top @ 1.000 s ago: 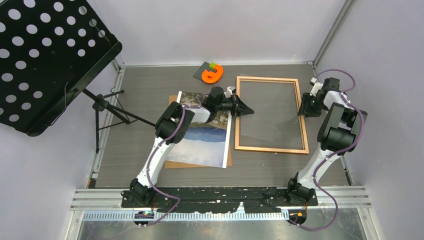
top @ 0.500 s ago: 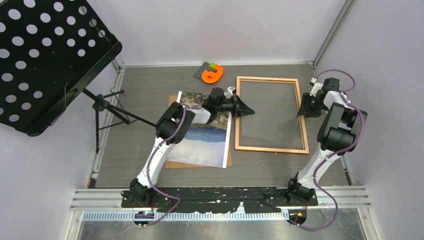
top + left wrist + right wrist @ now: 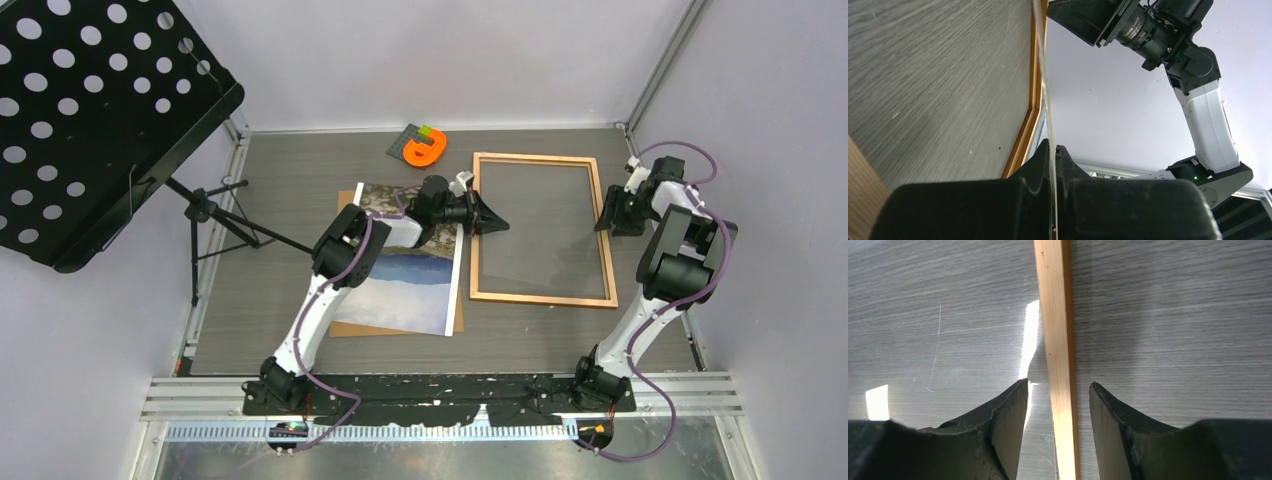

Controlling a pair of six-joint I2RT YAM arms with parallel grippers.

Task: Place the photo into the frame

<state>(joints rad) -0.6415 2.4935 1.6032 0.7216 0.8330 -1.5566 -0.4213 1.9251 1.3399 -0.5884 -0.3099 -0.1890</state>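
Observation:
The photo [image 3: 410,280], a landscape print, lies on a brown backing board [image 3: 345,325] left of centre, under my left arm. To its right the light wooden frame [image 3: 540,297] lies flat. My left gripper [image 3: 497,222] is at the frame's left rail, shut on the edge of a clear sheet [image 3: 540,235] that spans the frame opening. The left wrist view shows that sheet [image 3: 1043,75] edge-on between the jaws of the left gripper [image 3: 1053,150], beside the frame rail [image 3: 1034,75]. My right gripper [image 3: 1058,384] is open, straddling the right rail [image 3: 1058,340] with a gap on each side.
A black perforated music stand [image 3: 90,120] on a tripod fills the left side. An orange object [image 3: 425,148] sits on a small grey piece near the back wall. Grey walls close in the table at the back and the right.
The right gripper's jaws have widened a little around the frame's right rail. The left gripper and the sheet have not moved.

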